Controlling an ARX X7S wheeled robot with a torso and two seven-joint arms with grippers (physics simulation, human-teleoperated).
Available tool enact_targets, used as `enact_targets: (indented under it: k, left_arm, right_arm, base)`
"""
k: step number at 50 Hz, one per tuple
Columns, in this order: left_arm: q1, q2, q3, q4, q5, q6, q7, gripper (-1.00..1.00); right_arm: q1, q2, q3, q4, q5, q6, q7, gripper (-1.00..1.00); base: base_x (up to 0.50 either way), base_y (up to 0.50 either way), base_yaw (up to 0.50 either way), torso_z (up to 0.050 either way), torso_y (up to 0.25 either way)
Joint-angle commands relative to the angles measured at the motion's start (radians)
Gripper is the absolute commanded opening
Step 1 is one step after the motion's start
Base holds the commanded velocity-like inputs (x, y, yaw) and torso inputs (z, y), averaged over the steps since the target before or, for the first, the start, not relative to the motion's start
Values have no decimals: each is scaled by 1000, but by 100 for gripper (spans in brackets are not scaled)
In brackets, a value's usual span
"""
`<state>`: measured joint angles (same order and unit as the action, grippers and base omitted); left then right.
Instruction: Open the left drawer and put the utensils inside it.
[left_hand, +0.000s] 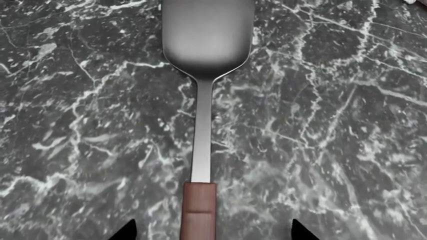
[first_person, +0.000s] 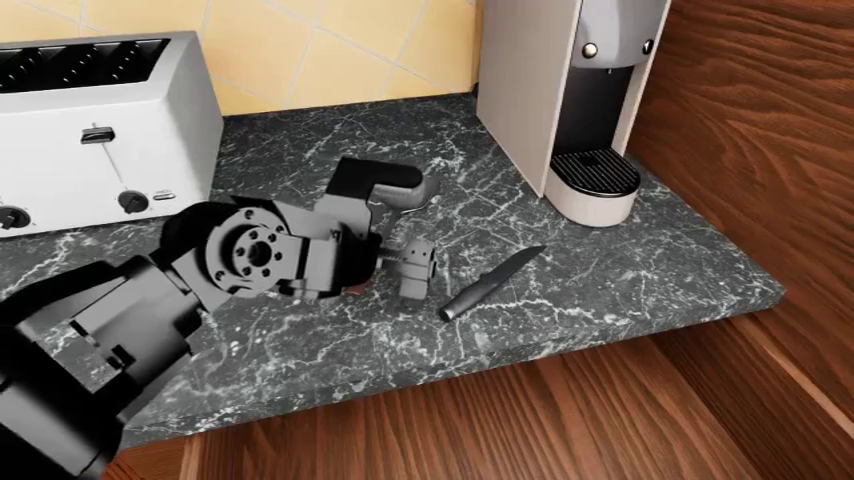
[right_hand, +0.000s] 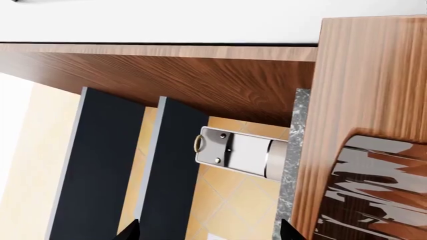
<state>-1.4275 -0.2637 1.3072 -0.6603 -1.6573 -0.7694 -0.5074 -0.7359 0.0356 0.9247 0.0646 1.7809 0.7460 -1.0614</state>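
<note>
Fingertips of the left gripper (left_hand: 212, 235) show only as two dark points (left_hand: 127, 231) set apart, one on either side of the spoon's slim brown wooden handle (left_hand: 199, 210); they stand spread and do not touch it. That straddle looks like a line-up for pinching the handle. Beyond them the grey metal neck runs out to the broad dark-grey bowl (left_hand: 207, 31), all lying flat on the black white-veined marble counter (left_hand: 333, 150).

From the head view, the small all-dark-grey pointed knife (first_person: 491, 283) lies just beside the left gripper's outer finger, untouched.

Tips of the right gripper (right_hand: 208, 231) also stand apart, holding nothing, facing reddish-brown cabinet wood (right_hand: 200, 80).

No drawer front or handle can be made out, so whether the drawer is open, or what it holds, cannot be told; both utensils are on the counter.
</note>
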Motion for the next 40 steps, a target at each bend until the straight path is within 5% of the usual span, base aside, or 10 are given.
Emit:
enact_targets:
  k: [1,12,13,40]
  left_arm:
    - [43,35,58,-108,16,2,58,100]
    - [48,74,88,-202,49,-2,116,100]
    - [50,72,91,-191,51,-4,114,-100]
    - [65,48,78,-170,18,-34,17,-100]
  right_arm:
    - [6,4,-6,11,-7,-5,-4,100]
    - [8,4,-11,10,-12,-9,-4,100]
    - [7,3,-10,8,-10,-9,-4,100]
    - [3,7,-16,15,-4,-16,-10,100]
  base:
    - [0,0,0,0,0]
    - [2,-1,-1,0,0]
    - [11,-3,-3,0,0]
    - [0,0,0,0,0]
